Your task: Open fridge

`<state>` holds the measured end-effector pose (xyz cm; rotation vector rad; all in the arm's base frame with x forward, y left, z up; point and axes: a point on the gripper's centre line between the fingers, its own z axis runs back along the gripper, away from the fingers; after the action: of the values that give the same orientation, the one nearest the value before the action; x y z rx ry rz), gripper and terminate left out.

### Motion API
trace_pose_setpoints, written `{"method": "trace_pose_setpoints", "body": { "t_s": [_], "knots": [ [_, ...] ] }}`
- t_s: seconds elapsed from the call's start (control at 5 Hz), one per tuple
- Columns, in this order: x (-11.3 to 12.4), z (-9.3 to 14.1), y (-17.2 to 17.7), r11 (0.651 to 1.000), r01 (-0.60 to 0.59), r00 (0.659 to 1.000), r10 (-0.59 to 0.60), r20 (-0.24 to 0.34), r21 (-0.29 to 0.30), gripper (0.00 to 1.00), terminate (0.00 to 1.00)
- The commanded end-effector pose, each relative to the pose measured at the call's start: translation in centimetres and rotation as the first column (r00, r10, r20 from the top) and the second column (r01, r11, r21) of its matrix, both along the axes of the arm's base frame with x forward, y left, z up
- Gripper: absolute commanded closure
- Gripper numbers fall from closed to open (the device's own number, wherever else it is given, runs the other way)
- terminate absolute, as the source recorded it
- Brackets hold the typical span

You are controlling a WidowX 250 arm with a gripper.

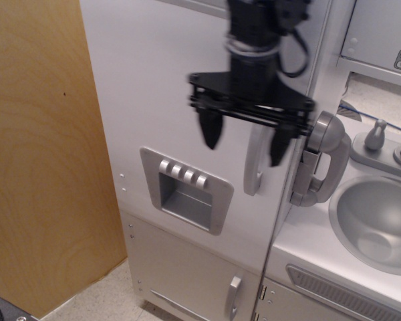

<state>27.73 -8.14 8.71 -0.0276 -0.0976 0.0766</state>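
The tall white fridge (154,87) fills the middle of the view, its large door shut. The door carries a vertical silver handle (255,167) at its right edge and a grey four-button dispenser recess (185,189) lower left. My black gripper (244,140) hangs in front of the door with its fingers wide open and pointing down. The left finger (210,127) is left of the handle, the right finger (279,144) is right of it, so the handle's upper part lies between them. The gripper is empty and slightly blurred.
A grey toy phone handset (319,160) hangs just right of the right finger. A smaller lower door with a small silver handle (233,296) sits below. A sink basin (377,221) and tap are at the right. A wooden panel (40,154) stands at the left.
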Motion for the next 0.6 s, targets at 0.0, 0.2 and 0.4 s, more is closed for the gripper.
{"method": "trace_pose_setpoints", "body": {
  "t_s": [0.0, 0.2, 0.4],
  "knots": [
    [2.2, -0.1, -0.7, 0.996, 0.073, 0.997, -0.073, 0.017, -0.041, 0.0, 0.0],
    [2.7, -0.1, -0.3, 0.993, 0.117, 0.991, -0.115, 0.073, -0.029, 0.0, 0.0],
    [3.7, -0.7, 0.3, 0.995, 0.097, 0.993, -0.096, 0.068, -0.006, 0.0, 0.0]
  ]
}}
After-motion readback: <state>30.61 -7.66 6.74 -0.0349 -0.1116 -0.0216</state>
